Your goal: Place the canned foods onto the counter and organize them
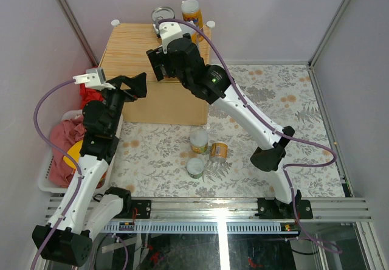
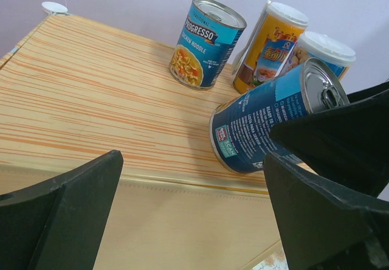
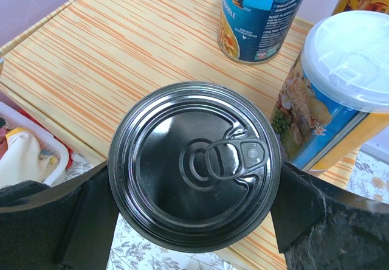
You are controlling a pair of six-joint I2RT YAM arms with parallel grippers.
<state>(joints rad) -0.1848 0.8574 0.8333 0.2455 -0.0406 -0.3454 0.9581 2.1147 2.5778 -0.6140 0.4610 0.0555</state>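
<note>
Standing on bench (image 2: 91, 100): three, namely blue soup can (image 2: 203, 45), orange can (image 2: 267, 48), blue-and-white can (image 2: 325, 51). Clamped in right claw (image 3: 194, 218), tilted over bench: fourth can (image 3: 194, 166). Left claw (image 2: 194, 206) spread wide, empty. Down on floral cloth (image 1: 279, 100): three loose cans (image 1: 199, 141) (image 1: 218, 151) (image 1: 195, 167).

The counter (image 2: 91, 100) is pale wood with thin orange stripes; its knob (image 2: 54, 6), upper left in the left wrist view, is white. The soup can (image 2: 206, 42) is bright blue with a yellow noodle picture, the tall can (image 2: 270, 45) orange and yellow, the white-lidded can (image 2: 337, 69) blue. Centre right, the dark blue can (image 2: 261, 130) has a silvery lid. The tablecloth (image 1: 292, 100) is cream with grey leaves and beige flowers. At the left of the top view, the white basket (image 1: 44, 176) holds red cloth (image 1: 61, 145).
</note>
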